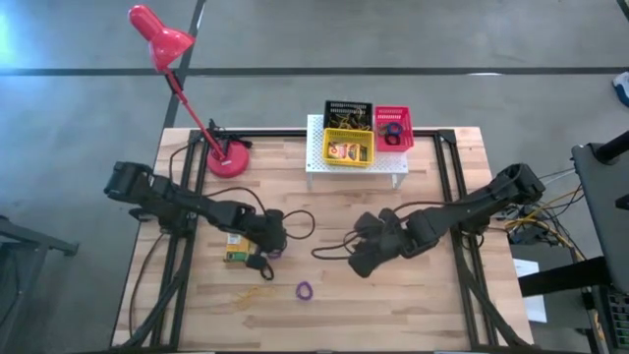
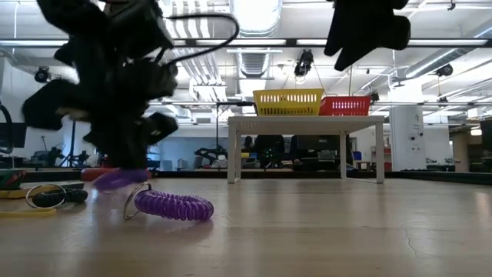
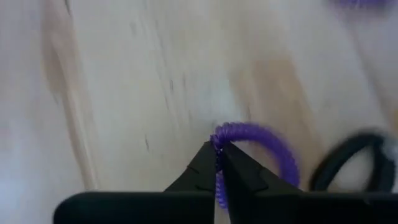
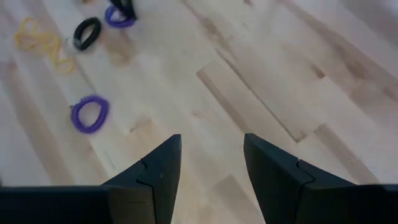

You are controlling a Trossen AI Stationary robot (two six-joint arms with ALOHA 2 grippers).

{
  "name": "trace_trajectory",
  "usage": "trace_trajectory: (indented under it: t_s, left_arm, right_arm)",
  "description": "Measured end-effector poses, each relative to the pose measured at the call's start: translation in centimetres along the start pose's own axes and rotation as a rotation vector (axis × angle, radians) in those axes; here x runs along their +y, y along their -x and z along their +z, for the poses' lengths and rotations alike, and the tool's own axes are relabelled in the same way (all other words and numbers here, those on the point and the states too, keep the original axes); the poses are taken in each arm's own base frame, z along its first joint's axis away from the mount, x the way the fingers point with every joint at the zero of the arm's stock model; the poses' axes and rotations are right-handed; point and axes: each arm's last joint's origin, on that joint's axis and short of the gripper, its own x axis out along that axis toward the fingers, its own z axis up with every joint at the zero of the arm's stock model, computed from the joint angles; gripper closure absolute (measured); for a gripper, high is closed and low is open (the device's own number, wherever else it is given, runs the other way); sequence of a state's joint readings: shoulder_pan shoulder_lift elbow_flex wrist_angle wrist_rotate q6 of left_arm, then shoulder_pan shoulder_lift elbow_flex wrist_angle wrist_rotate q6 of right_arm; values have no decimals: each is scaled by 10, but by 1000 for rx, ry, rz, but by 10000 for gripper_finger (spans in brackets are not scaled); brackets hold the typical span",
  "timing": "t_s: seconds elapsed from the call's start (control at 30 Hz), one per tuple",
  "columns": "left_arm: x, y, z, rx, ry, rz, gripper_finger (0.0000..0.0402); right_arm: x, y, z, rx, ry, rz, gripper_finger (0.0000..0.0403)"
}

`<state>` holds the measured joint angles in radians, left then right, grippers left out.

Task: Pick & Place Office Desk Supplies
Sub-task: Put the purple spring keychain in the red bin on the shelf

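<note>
Purple ring (image 3: 258, 144) | pinched in left gripper (image 3: 219, 163) | right gripper (image 4: 211, 177) open, apart

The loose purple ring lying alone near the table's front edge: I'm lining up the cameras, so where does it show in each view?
High view: the loose purple ring lies near the front edge, about mid-table.
Low view: close up, left of centre.
Left wrist view: only a purple blur at the top right edge, perhaps this ring; the ring pinched in the left fingers is another.
Right wrist view: at left.
Shared landmark: the black ring.
</note>
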<state>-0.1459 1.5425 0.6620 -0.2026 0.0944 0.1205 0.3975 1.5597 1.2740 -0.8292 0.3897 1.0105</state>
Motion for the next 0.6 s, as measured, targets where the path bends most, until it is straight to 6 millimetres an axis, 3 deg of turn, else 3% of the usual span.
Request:
trace_trajectory:
  t_s: [0.17, 0.33, 0.43, 0.6]
  left_arm:
    - [4, 14, 32, -98, 30, 42, 385]
    - [10, 32, 63, -160, -8, 165, 387]
    - [17, 45, 81, -216, -12, 236, 387]
    - [26, 71, 112, -330, -31, 276, 386]
  right_arm:
    - [0, -11, -12, -20, -78, 23, 234]
    - [10, -30, -17, -125, -172, 235, 234]
    - [10, -41, -15, -212, -256, 357, 234]
    - [-2, -55, -9, -297, -387, 411, 234]
